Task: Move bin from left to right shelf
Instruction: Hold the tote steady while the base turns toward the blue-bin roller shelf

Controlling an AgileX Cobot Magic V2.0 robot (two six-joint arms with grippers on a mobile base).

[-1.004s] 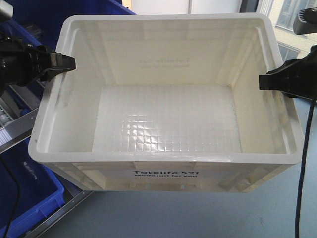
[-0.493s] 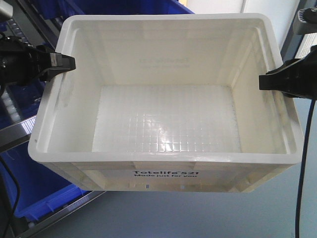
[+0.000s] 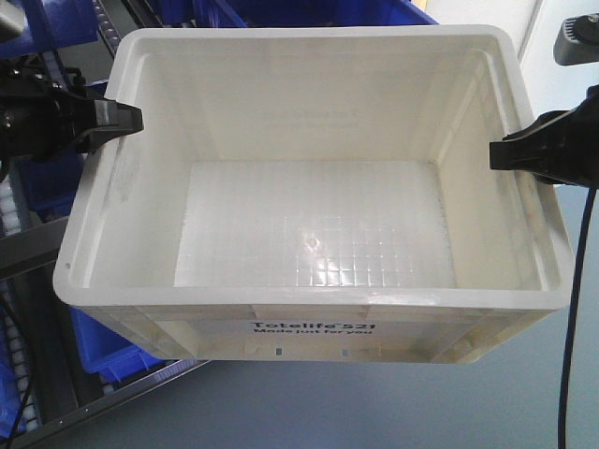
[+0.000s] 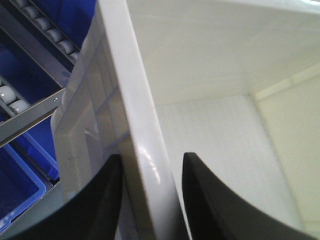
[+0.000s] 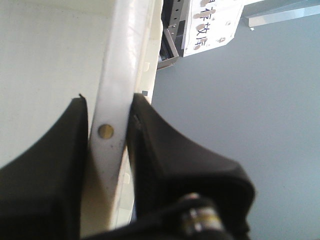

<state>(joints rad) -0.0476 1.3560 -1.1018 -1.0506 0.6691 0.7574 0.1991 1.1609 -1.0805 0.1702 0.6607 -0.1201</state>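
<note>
The bin (image 3: 309, 329), a large white tote with black "Totelife 521" print on its near side, hangs empty in mid-air and fills the front view. My left gripper (image 3: 126, 117) is shut on its left rim and my right gripper (image 3: 501, 154) is shut on its right rim. In the left wrist view the rim of the bin (image 4: 135, 115) runs between the two black fingers of the left gripper (image 4: 150, 159). The right wrist view has the bin's rim (image 5: 122, 60) pinched tight in the right gripper (image 5: 107, 102).
Blue bins stand behind the tote at the top (image 3: 318, 11) and lower left (image 3: 103, 351) on a roller shelf with metal rails (image 3: 28, 245). Grey floor (image 3: 393, 407) lies below. A white label with characters (image 5: 210, 25) hangs on a shelf frame.
The tote and both grippers keep their place in view. The background has slid: the blue bins at the top moved right, and more of the roller shelf shows at the left.
</note>
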